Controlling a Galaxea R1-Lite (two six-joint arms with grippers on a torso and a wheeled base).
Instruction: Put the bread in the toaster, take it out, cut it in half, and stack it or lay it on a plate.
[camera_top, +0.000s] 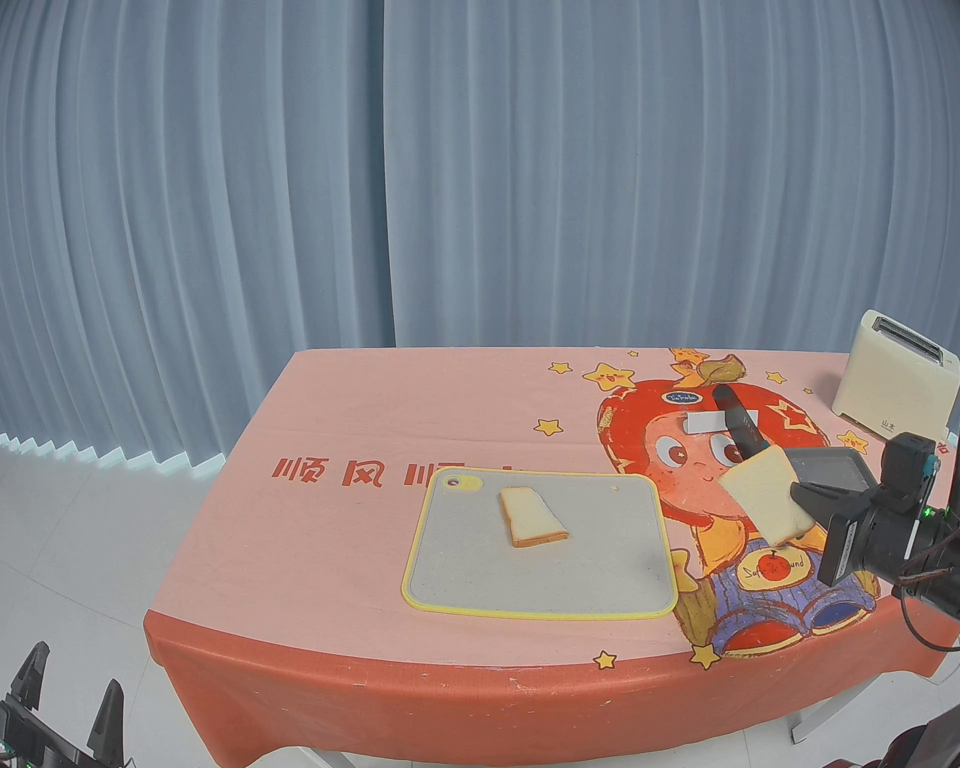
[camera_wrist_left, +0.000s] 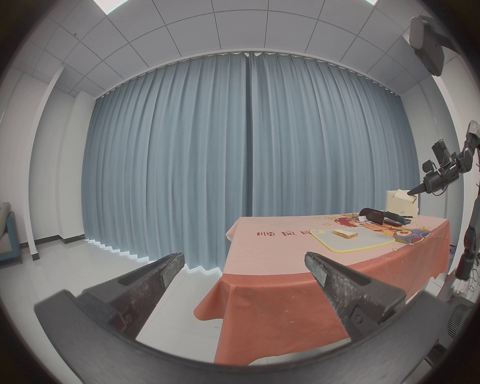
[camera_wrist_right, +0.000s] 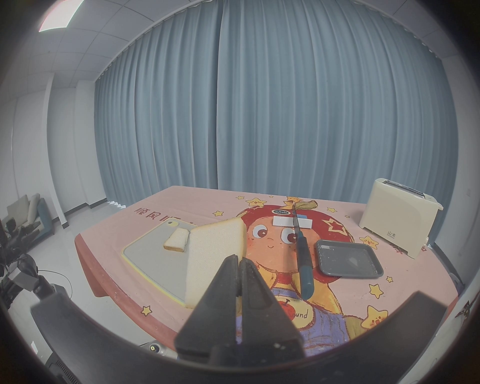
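A table (camera_top: 380, 400) stands before a long blue-grey curtain (camera_top: 480, 170), on a pale tiled floor (camera_top: 70, 560) and under a white panelled ceiling (camera_wrist_left: 240, 25). A pink cloth (camera_top: 400, 690) with a cartoon figure and yellow stars covers the table and hangs over its front edge.

The right gripper (camera_wrist_right: 237, 262) has its fingers pressed together on one edge of a slice of bread (camera_wrist_right: 212, 250). It holds the slice tilted in the air above the cartoon print, between the cutting board (camera_top: 600, 560) and a dark tray (camera_top: 830, 468). A smaller piece of bread (camera_top: 533, 517) lies flat on the grey, yellow-rimmed board, towards its far side.

A knife (camera_top: 740, 420) lies just beside the tray, with its blade across a small white block (camera_top: 705, 422). A cream toaster (camera_top: 895, 378) stands at the far right corner of the table, well apart from the board.

The left gripper (camera_wrist_left: 243, 260) hangs low off the near left corner of the table, fingers spread wide and holding nothing
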